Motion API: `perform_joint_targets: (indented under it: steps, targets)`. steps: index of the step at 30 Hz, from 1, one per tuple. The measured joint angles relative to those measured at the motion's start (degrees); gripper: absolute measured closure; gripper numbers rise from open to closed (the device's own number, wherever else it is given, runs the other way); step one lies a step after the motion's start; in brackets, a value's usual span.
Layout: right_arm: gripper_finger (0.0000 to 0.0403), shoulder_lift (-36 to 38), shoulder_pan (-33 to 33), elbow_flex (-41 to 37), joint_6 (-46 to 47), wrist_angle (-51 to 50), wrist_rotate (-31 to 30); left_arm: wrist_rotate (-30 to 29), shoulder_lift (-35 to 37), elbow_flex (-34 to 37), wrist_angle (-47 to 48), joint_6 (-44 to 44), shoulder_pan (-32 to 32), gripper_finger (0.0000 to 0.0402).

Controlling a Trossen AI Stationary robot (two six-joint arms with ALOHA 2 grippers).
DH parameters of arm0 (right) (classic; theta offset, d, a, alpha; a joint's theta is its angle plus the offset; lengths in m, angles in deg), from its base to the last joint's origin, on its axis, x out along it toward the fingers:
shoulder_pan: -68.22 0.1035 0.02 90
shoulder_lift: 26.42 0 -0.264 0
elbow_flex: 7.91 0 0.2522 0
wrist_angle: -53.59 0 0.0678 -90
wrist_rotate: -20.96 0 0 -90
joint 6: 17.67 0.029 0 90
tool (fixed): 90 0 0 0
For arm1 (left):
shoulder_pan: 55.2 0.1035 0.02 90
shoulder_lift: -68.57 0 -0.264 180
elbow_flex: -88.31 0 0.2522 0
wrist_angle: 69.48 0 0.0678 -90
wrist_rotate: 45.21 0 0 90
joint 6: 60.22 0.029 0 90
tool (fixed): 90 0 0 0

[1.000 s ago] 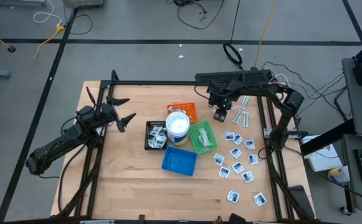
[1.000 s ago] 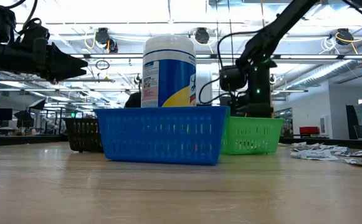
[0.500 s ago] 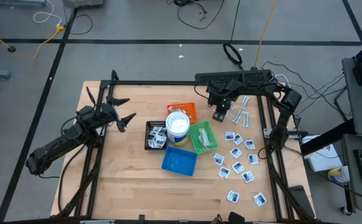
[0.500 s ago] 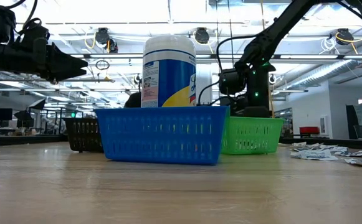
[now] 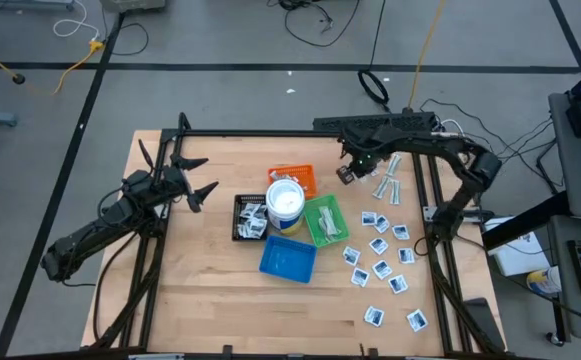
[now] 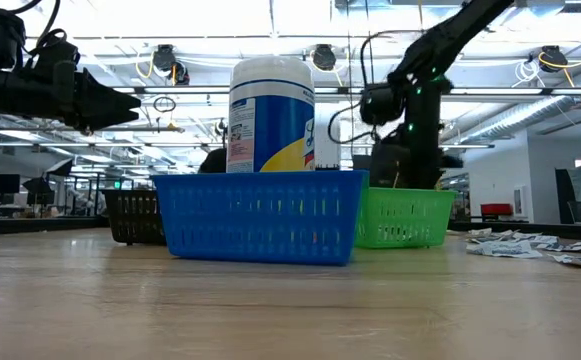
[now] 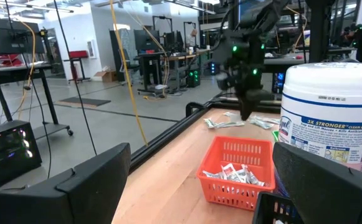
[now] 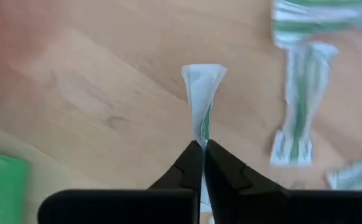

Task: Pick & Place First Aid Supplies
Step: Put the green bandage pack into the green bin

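Pale wrapped strip (image 8: 203,102) is hanging pinched edge-on in the closed right tool (image 8: 203,163), risking slipping out near the worktop's far edge.

Overhead, table-level and two wrist views, all but the right wrist one sharing the white tub (image 5: 285,201).

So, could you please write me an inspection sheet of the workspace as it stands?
Surface: wooden table, bare at the front.
Job's things: white square packets scattered on the right; wrapped strips at the back right; more supplies in the orange tray, black tray and green tray; blue tray looks empty.
Clutter: white tub among the trays.
Grippers: right pincer shut on one strip, above the table; left pincer open, waiting at the left.
Cables: loose on the floor behind the table.
Surroundings: workshop benches and stands; monitors, chairs and a person also seen.
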State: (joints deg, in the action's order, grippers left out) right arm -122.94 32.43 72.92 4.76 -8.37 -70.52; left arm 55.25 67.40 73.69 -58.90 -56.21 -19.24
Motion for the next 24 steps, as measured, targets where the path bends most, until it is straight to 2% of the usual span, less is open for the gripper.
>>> perform_joint_targets:
  steps: [4,11,17,24]
  targets:
    - [0.04,3.73,0.86,0.0,11.08,-3.0,0.0,0.0,0.02,-0.02,0.0,0.02,0.0,0.0004]
    - [0.0401,9.52,3.73,0.0,24.81,-8.6,0.0,0.0,0.01,0.0,0.0,0.0,0.0,0.0004]
    - [0.0402,11.66,6.72,0.02,30.12,-9.29,-1.39,0.0,0.02,0.0,0.0,0.0,0.0,0.0004]
    - [0.0402,11.74,14.13,0.02,34.9,-7.51,0.12,0.0,0.0,-0.02,0.0,0.0,0.0,0.0004]
